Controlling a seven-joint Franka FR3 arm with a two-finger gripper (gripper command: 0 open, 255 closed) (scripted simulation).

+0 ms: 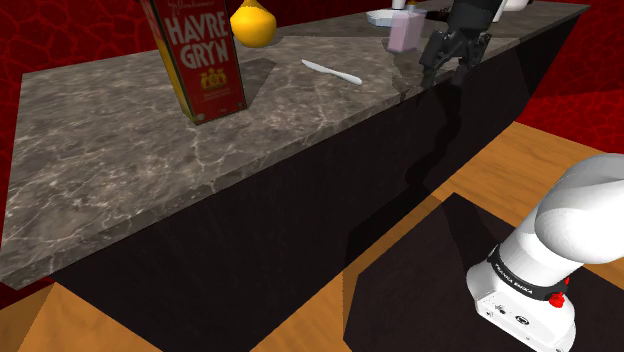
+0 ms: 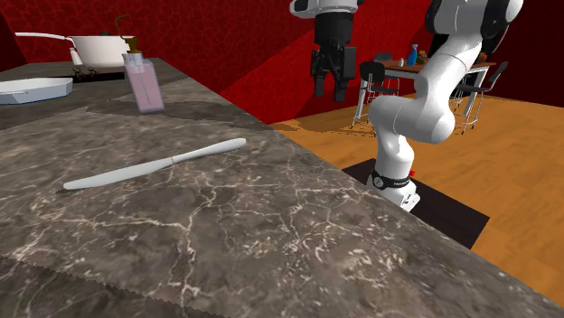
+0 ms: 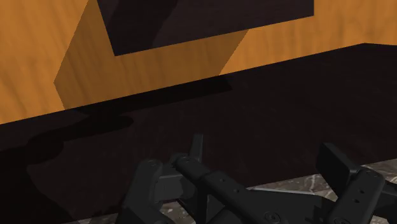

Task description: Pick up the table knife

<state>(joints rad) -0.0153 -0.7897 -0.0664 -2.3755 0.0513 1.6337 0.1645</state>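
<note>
The table knife (image 1: 331, 71) is pale grey and lies flat on the marble counter (image 1: 120, 150), between the oat box and the pink bottle. In the second exterior view the knife (image 2: 158, 163) points its blade toward the counter's front edge. My black gripper (image 1: 452, 70) hangs in the air over the counter's front edge, well to the shoulder view's right of the knife and clear of it. The gripper (image 2: 329, 88) is open and holds nothing. In the wrist view the fingers (image 3: 197, 149) stand apart above the counter's dark front face and wooden floor.
A red-and-yellow oat box (image 1: 200, 60) stands upright to the shoulder view's left of the knife, with a yellow pear-shaped thing (image 1: 253, 25) behind it. A pink bottle (image 1: 405, 32) and a plate (image 2: 32, 88) sit close to the gripper's side. A white pot (image 2: 95, 47) stands at the counter's far end.
</note>
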